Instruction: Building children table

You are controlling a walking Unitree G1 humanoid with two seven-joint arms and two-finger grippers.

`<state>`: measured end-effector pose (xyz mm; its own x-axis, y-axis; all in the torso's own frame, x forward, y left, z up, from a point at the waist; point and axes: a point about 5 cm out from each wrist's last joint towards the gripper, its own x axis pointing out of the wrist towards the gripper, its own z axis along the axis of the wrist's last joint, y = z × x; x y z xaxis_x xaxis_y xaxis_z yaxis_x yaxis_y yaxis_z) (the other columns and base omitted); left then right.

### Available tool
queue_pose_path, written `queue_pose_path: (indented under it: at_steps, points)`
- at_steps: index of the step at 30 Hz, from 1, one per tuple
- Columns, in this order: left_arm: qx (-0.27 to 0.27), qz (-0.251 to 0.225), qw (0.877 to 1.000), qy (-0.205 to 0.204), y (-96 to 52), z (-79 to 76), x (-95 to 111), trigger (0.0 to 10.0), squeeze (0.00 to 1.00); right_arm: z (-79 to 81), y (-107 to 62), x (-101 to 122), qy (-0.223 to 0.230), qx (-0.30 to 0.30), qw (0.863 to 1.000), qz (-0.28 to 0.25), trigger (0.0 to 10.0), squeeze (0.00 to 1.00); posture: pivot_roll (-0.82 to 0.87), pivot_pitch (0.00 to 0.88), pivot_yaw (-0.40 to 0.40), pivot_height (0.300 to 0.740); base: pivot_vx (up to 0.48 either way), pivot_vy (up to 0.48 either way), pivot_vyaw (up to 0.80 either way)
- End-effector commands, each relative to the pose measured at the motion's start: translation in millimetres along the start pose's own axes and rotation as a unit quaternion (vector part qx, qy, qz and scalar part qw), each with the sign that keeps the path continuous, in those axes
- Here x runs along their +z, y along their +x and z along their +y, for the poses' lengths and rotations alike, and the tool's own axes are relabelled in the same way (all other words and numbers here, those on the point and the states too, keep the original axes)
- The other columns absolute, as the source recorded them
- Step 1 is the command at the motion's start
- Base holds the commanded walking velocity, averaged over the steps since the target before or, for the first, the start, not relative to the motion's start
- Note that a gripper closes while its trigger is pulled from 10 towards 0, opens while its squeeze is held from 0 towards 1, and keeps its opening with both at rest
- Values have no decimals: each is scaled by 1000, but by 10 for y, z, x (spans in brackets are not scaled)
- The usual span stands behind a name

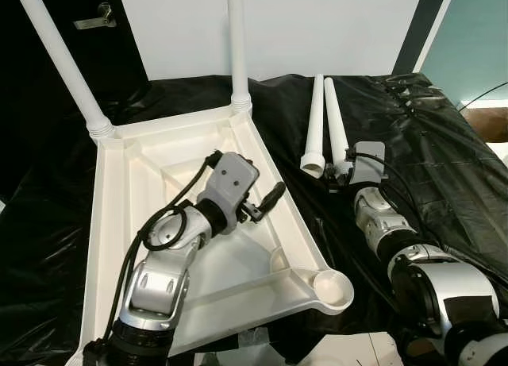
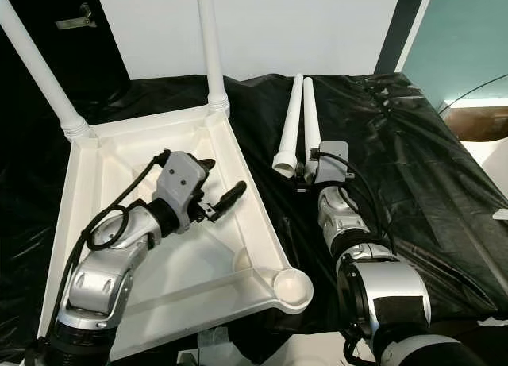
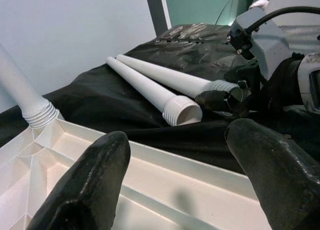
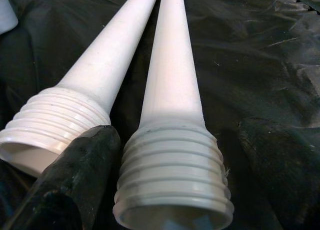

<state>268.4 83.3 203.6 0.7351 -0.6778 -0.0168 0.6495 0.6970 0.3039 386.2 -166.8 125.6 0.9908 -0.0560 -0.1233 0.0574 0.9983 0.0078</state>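
With two legs already standing in the upturned white plastic tabletop (image 1: pixel 127 191), the right gripper (image 4: pixel 175 190), fingers apart, straddles the threaded end of the nearer loose white tapered leg (image 4: pixel 172 90) on the black sheet (image 1: pixel 444 144) beside that tabletop, and closing on it looks like the next move, while the left gripper (image 3: pixel 185 165) hovers agape over the tabletop's rim.

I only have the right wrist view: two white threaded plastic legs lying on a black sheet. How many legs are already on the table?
Observer: Two. A left white plastic leg and a right white plastic leg stand in the far corners of the upturned white plastic tabletop.
Operator: Is any socket free on my side?
Observer: Yes, the round corner socket at the near right of the tabletop is empty.
Operator: And what is the left arm doing?
Observer: The left gripper hovers over the tabletop's underside, jaws open and holding nothing.
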Motion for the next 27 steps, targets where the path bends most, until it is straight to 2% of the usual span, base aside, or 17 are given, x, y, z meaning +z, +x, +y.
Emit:
queue_pose_path:
  at_steps: [1, 7, 9, 10, 11, 13, 14, 15, 16, 17, 27]
  points:
    - [62, 9, 998, -2, 3, 57, -50, 10000, 0, -11, 5, 3, 6, -2, 1000, 2, 10000, 0, 127, 39, -23, 740, 0, 0, 0]
    - [71, 4, 997, -4, 20, 71, -29, 10000, 0, -104, -21, -65, 9, 2, 1000, 9, 10000, 0, 122, 51, -20, 740, 0, 0, 0]
    - [75, 2, 997, -5, 28, 82, -20, 10000, 0, -157, -34, -99, 11, 6, 1000, 13, 10000, 0, 123, 50, -21, 740, 0, 0, 0]
    - [81, -1, 997, -2, 32, 126, -9, 10000, 0, -238, -44, -125, -3, 17, 1000, 25, 10000, 0, 120, 51, -20, 740, 0, 0, 0]
    - [83, -1, 997, 0, 32, 141, -9, 10000, 0, -260, -43, -130, -9, 18, 999, 31, 9294, 0, 119, 51, -18, 740, 0, 0, 0]
    - [84, -2, 996, 2, 33, 149, -9, 10000, 0, -272, -42, -133, -13, 18, 999, 35, 9294, 0, 119, 51, -18, 740, 0, 0, 0]
    - [85, -2, 996, 4, 33, 156, -8, 10000, 0, -274, -44, -143, -17, 18, 999, 38, 4392, 0, 119, 51, -18, 740, 0, 0, 0]
    - [85, -2, 996, 4, 33, 156, -8, 10000, 0, -274, -44, -143, -17, 18, 999, 38, 4392, 0, 119, 51, -18, 740, 0, 0, 0]
    - [88, -3, 996, 10, 35, 174, -10, 10000, 0, -278, -50, -168, -9, 16, 999, 45, 3333, 0, 119, 51, -18, 740, 0, 0, 0]
    - [89, -3, 996, 11, 31, 184, -9, 10000, 0, -272, -55, -190, -5, 16, 999, 50, 0, 0, 126, 49, -18, 740, 0, 0, 0]
    - [98, -3, 995, 15, 13, 220, -6, 10000, 0, -245, -80, -259, 7, 19, 998, 55, 0, 0, 132, 47, -14, 740, 0, 0, 0]
